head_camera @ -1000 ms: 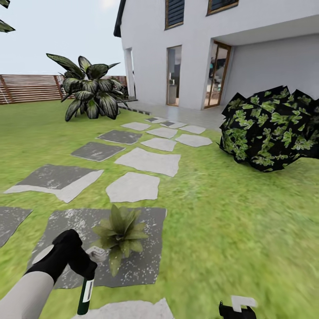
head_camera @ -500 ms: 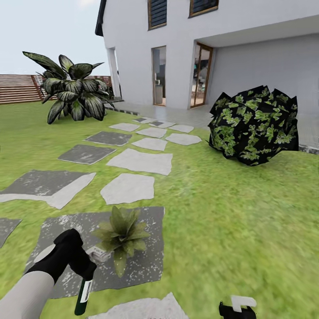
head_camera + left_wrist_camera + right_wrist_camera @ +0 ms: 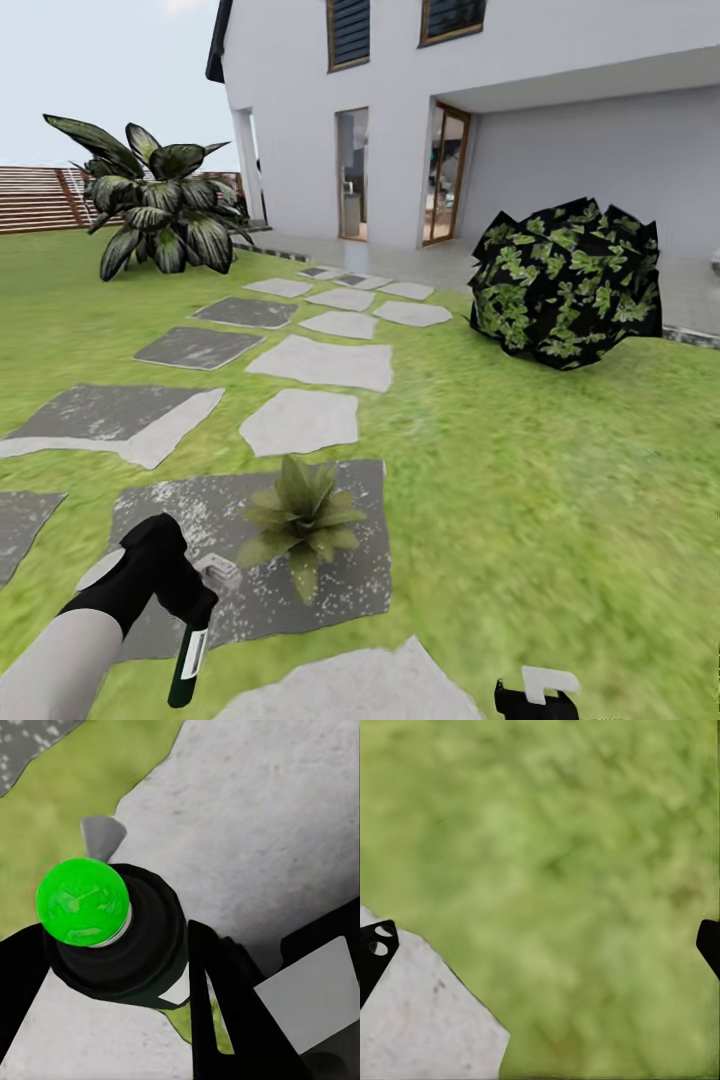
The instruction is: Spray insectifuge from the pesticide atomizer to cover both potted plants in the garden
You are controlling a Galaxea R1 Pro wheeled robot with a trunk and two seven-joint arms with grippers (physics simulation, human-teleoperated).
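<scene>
the left gripper (image 3: 190,600) has its jaws clenched on the pesticide atomizer (image 3: 187,662), which hangs down from the grip with its dark green end lowest and a white band on its side. in the left wrist view the atomizer (image 3: 112,934) sits between the black fingers (image 3: 225,1012), its bright green end facing the camera, above a pale stepping stone (image 3: 255,825) and a strip of lawn (image 3: 82,802).

one potted plant (image 3: 300,515), a low rosette of pointed olive leaves, rests on a dark mottled paving slab (image 3: 200,520). the left gripper is near the plant, on the side of the slab closer to the robot, and the atomizer does not touch the leaves. beyond the plant a trail of grey stepping stones (image 3: 320,362) runs toward a white house (image 3: 560,120). a big dark-leaved shrub (image 3: 150,205) stands far beyond the plant by a brown slatted fence (image 3: 40,198), and a rounded dark bush (image 3: 565,285) stands near the house.

the right gripper (image 3: 535,695) hangs over the lawn (image 3: 560,520), well apart from the plant. its wrist view shows the two fingertips (image 3: 376,945) set wide apart, jaws released, over grass and the corner of a pale stone (image 3: 420,1020).
</scene>
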